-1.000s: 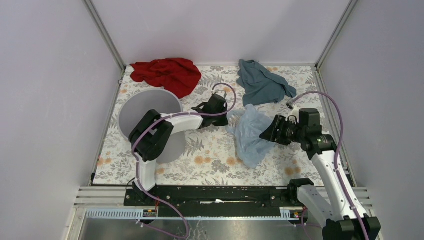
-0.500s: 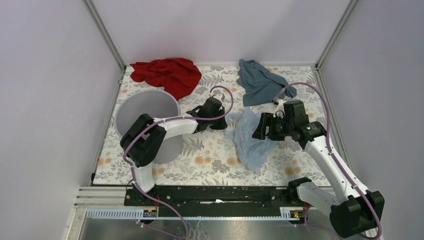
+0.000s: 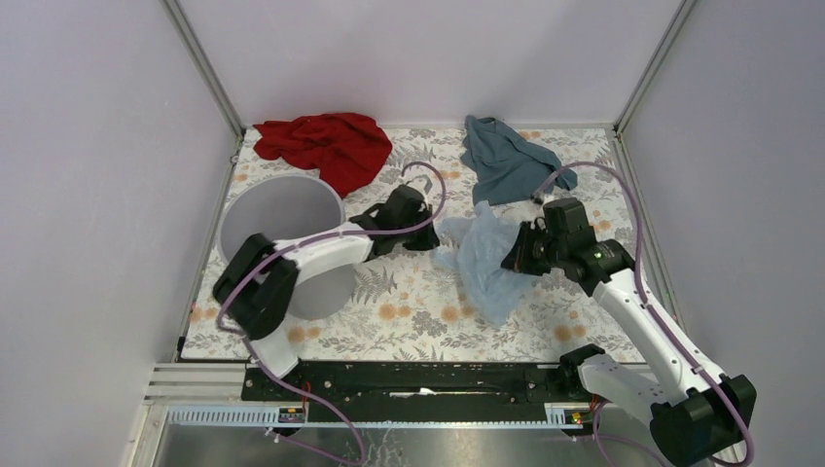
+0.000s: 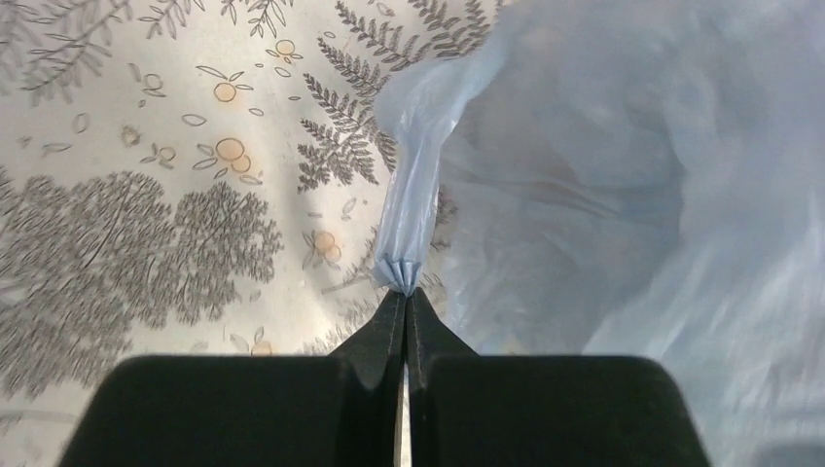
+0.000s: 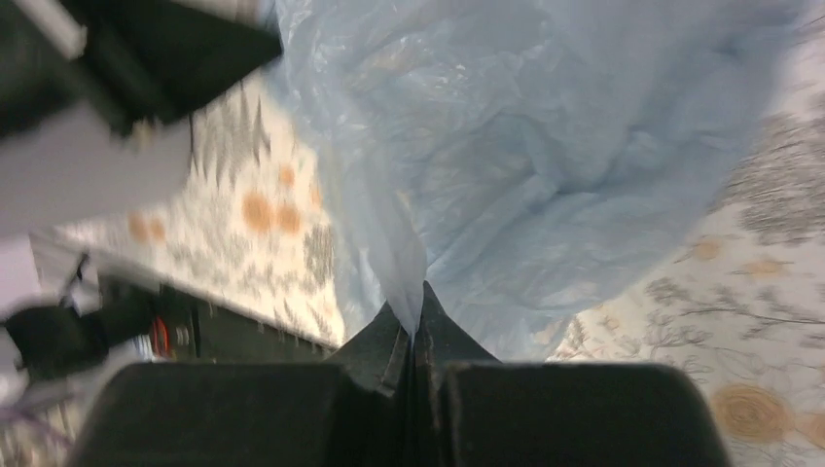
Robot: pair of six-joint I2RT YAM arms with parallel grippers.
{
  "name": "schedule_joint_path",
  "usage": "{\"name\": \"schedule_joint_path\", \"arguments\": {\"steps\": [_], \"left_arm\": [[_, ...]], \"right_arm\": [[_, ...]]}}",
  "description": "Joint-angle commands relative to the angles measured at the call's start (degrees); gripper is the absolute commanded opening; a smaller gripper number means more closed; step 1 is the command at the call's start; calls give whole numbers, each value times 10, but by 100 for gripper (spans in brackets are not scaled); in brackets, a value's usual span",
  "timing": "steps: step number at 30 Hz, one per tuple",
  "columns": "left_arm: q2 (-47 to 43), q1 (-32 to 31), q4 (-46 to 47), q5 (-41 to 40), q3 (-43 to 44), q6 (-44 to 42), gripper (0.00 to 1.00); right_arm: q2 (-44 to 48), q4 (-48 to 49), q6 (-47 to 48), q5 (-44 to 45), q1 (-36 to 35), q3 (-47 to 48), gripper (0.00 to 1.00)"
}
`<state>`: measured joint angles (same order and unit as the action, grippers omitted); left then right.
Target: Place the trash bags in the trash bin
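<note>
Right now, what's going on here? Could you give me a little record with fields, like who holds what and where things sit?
trash bag: pale blue film, crumpled on the floral table, outside the bin
trash bin: grey, open top, left of the bag, no bag inside
left gripper: shut on a bunched corner of the bag
right gripper: shut on the bag's other side
red cloth: far edge, behind the bin
teal cloth: far edge, behind the bag
</note>
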<state>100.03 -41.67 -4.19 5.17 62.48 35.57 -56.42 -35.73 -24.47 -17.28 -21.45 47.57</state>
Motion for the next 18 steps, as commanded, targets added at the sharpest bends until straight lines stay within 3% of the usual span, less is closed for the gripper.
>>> {"name": "schedule_joint_path", "arguments": {"steps": [1,4,7,13,18], "left_arm": [[-153,2,-19,-44,-10,12,0],[-246,2,-54,-94,-12,14,0],[-312,1,-80,-109,-20,10,0],[-342,2,-122,-96,-13,12,0],[-271,2,-126,-93,88,-46,0]], "right_arm": [[27,2,-99,257,-2,125,0],[7,-60,-63,376,-1,202,0],[-14,-98,-30,451,-2,217,0],[-10,-87,-44,421,-1,157,0],[-116,-3,2,406,-1,181,0]]}}
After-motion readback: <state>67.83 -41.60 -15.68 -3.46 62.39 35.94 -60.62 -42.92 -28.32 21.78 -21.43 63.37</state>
